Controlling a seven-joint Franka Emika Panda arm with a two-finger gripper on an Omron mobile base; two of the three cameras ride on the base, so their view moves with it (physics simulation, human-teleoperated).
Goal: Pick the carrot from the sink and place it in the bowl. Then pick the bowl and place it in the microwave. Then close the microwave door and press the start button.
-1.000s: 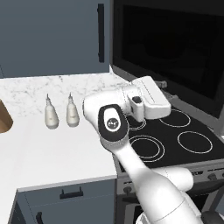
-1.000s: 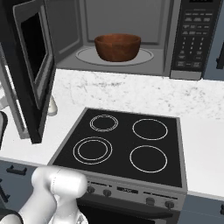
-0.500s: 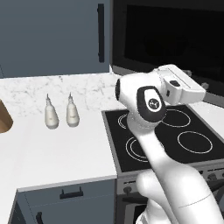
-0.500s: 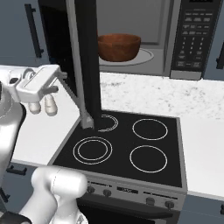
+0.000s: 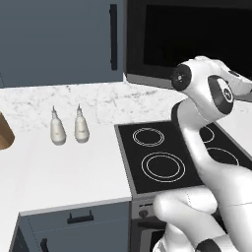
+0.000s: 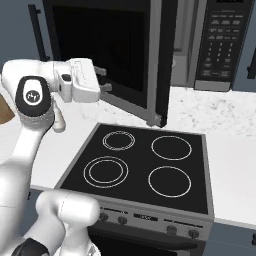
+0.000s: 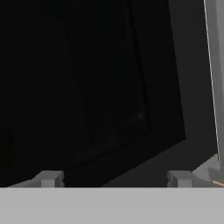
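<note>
The hand (image 6: 106, 80), fingers spread and empty, presses against the dark glass of the half-closed microwave door (image 6: 112, 55), which hides the bowl, so latching the microwave (image 6: 200, 45) and pressing start seemingly remain

Microwave door (image 6: 107, 55) dark glass, grey edging; counter (image 5: 69, 162) white marbled; bottles (image 5: 58, 129) seemingly off-white.

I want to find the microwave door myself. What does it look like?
Look above the black cooktop, next to the keypad. The microwave door is the big flat dark glass panel with a grey edge, swung half shut, with the gripper touching it. The nearby cabinet doors are blue-grey.
</note>
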